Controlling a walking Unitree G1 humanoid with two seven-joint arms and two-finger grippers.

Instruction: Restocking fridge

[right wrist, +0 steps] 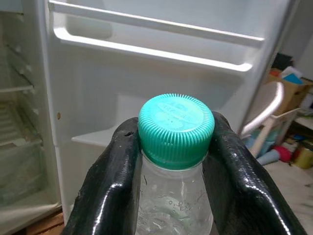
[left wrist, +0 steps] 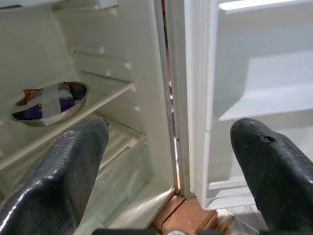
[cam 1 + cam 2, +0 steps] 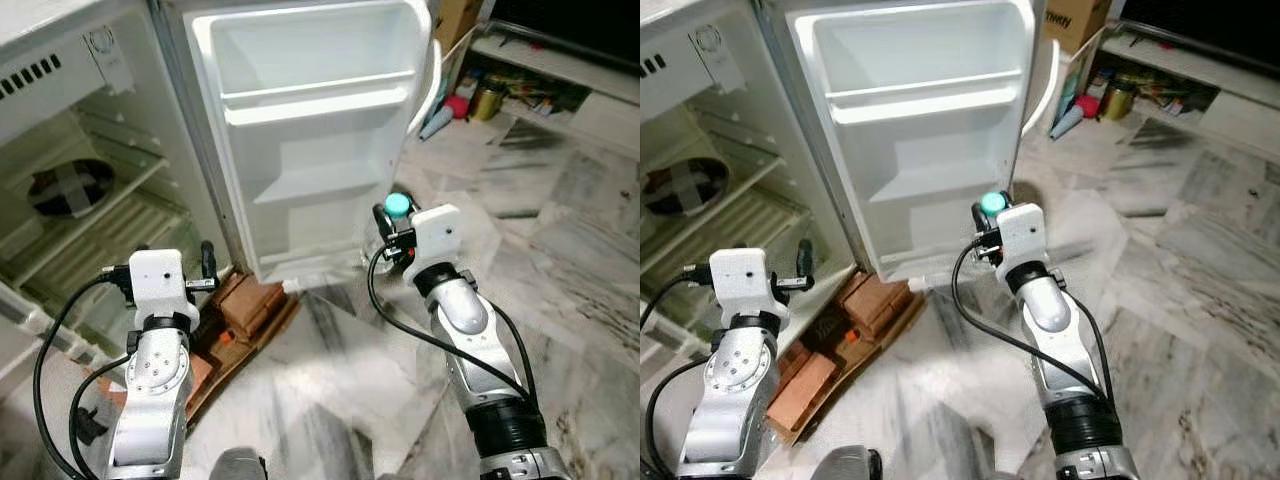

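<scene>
Mid-frame: right gripper [image 1: 173, 161] clamped on clear bottle [image 1: 173, 205] under green cap [image 1: 176, 129], facing open fridge door [image 3: 310, 130]. Lower left: left gripper [image 2: 171, 161] spread apart, empty.

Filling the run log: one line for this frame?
right pincer: shut on bottle | left pincer: open | fridge door: open, shelves bare
</scene>
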